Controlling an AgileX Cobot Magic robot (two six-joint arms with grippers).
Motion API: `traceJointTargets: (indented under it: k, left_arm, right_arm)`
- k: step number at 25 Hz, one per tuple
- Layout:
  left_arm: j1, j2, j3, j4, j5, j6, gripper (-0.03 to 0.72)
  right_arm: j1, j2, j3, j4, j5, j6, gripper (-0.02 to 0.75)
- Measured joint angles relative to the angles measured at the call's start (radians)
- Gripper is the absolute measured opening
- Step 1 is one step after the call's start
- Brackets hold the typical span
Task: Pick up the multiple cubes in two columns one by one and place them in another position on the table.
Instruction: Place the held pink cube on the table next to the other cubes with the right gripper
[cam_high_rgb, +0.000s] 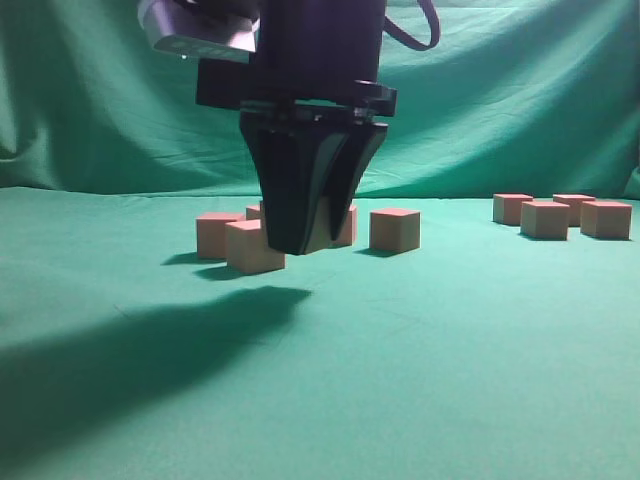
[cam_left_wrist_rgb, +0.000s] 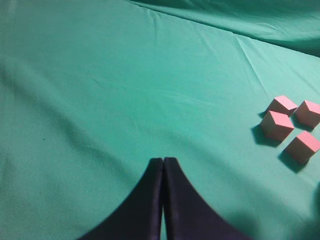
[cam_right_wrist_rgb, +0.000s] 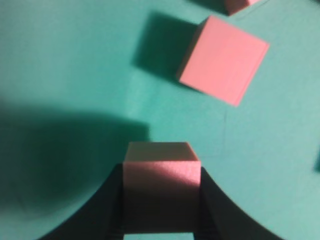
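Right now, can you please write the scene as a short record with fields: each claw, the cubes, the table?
right claw: shut on one cube, lifted above the cloth
left claw: shut, empty
cubes on the left: cluster behind the right claw; exact count hidden
cubes on the right: group of four
table: teal-green cloth

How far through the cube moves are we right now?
Done, by the look of it: four cubes sit grouped on the right of the table. In hand: the right gripper has one cube between its jaws, above the cloth. Left: at least four cubes remain in the middle cluster; the gripper may hide more. The left gripper is shut, empty.
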Motion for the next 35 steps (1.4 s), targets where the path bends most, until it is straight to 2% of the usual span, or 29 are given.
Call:
traceJointTargets:
  k: [20,35]
  left_arm:
    - [0.0,0.0,0.0,0.0,0.0,0.0,0.0]
    - [0.0,0.0,0.0,0.0,0.0,0.0,0.0]
  right_arm:
    - [0.0,0.064,-0.019,-0.136,-0.065,0.002,0.256]
    - [0.0,0.079,-0.028,-0.138,-0.057,0.002,0.256]
